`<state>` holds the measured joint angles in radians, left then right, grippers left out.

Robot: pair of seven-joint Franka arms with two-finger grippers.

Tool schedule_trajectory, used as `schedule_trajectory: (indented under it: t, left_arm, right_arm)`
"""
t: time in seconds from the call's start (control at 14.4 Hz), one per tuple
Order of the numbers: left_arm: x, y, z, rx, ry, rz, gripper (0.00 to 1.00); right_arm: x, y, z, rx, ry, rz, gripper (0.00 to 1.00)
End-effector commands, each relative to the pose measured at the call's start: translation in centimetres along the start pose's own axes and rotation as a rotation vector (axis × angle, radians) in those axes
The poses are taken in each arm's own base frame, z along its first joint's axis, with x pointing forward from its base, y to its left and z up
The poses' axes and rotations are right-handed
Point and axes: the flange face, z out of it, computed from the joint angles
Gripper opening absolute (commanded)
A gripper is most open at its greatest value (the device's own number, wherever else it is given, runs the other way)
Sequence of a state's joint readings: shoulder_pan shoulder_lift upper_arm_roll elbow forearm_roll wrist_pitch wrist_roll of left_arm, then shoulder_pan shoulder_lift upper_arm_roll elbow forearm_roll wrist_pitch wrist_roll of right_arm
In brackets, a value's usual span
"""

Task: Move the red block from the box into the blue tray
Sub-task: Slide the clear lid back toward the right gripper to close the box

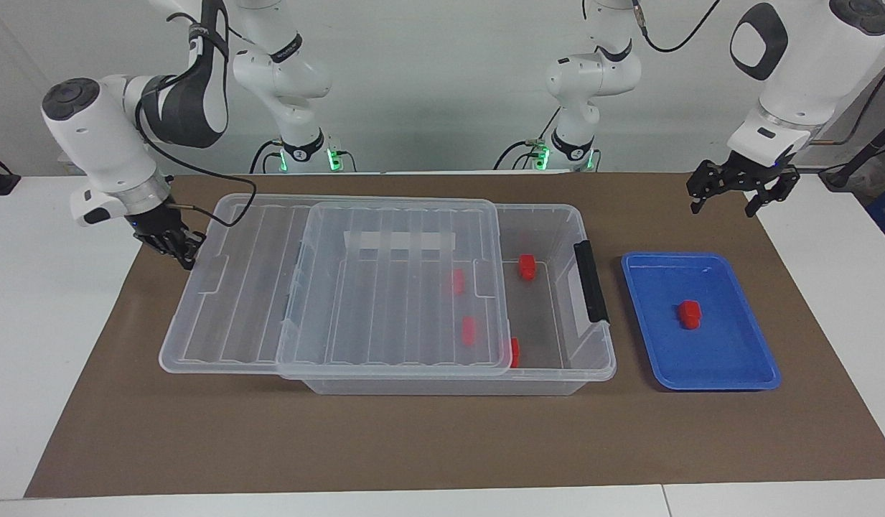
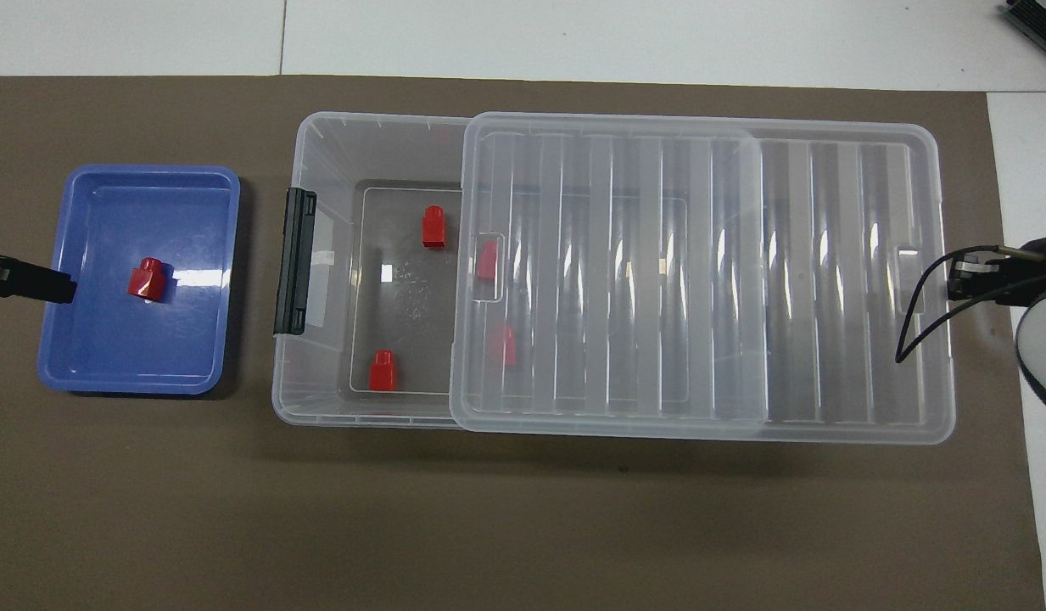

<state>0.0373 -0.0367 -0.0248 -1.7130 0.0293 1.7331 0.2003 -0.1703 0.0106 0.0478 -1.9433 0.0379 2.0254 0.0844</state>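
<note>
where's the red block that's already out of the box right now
The red block sits alone in the blue tray, about mid-tray. The tray lies beside the box's black-clip end, toward the left arm's end of the table.

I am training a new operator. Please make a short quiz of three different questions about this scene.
1. How many red blocks lie in the blue tray?
2. True or false: the lid covers the box completely.
3. Which gripper is at the lid's edge: A) left gripper B) right gripper?

Key:
1. One red block.
2. False; the end by the black clip is uncovered.
3. B; the left gripper hangs open near the tray.
</note>
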Motion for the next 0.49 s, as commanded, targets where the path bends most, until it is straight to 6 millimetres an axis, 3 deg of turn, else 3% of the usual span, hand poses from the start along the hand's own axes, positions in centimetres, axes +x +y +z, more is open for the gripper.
schedule_trajectory:
  t: [0.0,0.21,0.42]
  left_arm:
    - [-0.2,1.5,-0.1,-0.025,0.025,-0.035,1.0]
    - [-0.3,1.0,0.0,-0.025,0.023,-0.041,1.0]
    - [-0.4,1.1,0.2,-0.026,0.017,-0.041,1.0]
  right_arm:
    - [-0.7,-3.0,-0.6,0.052,0.002,-0.068,0.0]
    - [-1.8,-7.2,-0.4,0.055,-0.022,-0.153,0.0]
    - [-1.2,-7.4,-1.7,0.042,0.01,-0.157,0.0]
